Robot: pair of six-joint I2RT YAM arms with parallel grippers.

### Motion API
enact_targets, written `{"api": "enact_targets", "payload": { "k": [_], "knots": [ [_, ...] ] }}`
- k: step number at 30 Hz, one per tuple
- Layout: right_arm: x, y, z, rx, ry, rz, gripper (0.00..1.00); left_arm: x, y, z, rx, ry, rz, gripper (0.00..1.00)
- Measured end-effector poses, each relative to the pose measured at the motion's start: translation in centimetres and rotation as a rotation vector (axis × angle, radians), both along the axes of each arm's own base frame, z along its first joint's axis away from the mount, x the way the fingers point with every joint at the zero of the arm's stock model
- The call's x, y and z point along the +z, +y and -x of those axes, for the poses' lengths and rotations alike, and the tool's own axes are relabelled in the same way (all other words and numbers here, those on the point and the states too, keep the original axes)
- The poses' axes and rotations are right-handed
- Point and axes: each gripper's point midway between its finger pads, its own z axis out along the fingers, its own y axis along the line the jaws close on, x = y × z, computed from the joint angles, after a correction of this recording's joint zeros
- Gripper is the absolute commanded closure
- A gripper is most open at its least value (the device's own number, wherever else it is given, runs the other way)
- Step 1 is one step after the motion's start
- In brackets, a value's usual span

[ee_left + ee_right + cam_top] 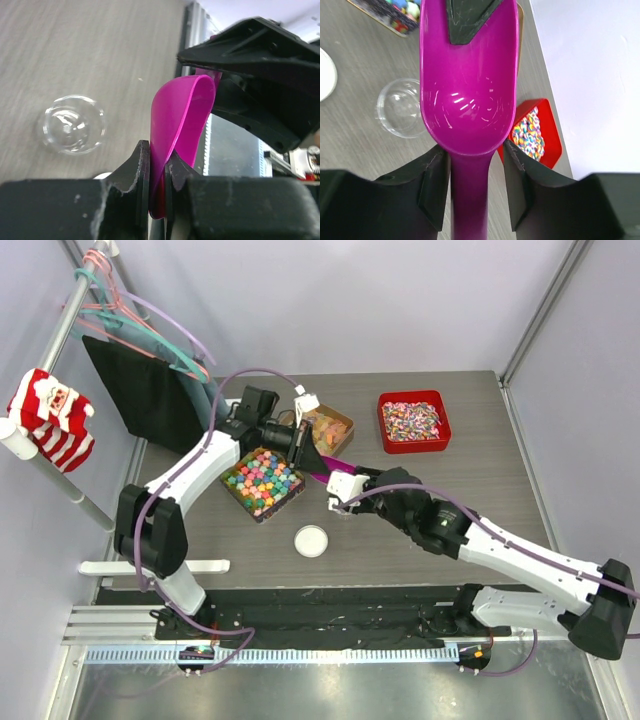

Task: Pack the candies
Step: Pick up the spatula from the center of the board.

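the left pincer [156,161] is clenched on the front rim of the magenta scoop [467,90]. the right pincer [472,170] straddles the scoop's handle, jaws parted, a sliver of gap on one side. the candies [262,480] fill a tray [243,501] on the desk [480,490], just beside the scoop.

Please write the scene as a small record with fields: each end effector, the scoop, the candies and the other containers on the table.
left end effector: shut on the front rim of the scoop
right end effector: open, jaws either side of the scoop handle, a gap on one side
scoop: magenta, empty, above the table
candies: mixed colours, in a tray under the left arm
glass bowl: clear, empty
lid: white, flat on the table
red tray: speckled sweets
brown tray: orange pieces
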Motion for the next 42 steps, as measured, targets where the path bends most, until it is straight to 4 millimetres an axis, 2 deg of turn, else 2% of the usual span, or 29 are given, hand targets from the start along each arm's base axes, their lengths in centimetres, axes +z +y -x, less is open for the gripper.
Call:
{"api": "enact_targets", "payload": {
  "k": [7,15,22,37,40,42],
  "knots": [
    [1.7,0.2,1.3,0.069,0.041,-0.058,0.47,2.1,0.5,2.1,-0.075,-0.048,0.053,1.0],
    [2.8,0.7,2.9,0.138,0.118,-0.117,0.51,2.6,0.7,2.7,-0.099,-0.07,0.066,1.0],
    [2.8,0.8,3.6,0.162,0.156,-0.134,0.53,2.5,0.7,2.8,-0.107,-0.078,0.069,1.0],
    [2.6,1.1,2.9,0.108,0.172,-0.171,0.55,2.0,0.5,2.5,-0.089,-0.074,0.053,1.0],
    [2.3,1.1,2.6,0.09,0.173,-0.167,0.59,1.7,0.4,2.1,-0.078,-0.073,0.048,1.0],
    [2.0,1.0,2.5,0.082,0.176,-0.165,0.69,1.6,0.4,2.0,-0.073,-0.068,0.045,1.0]
  ]
}}
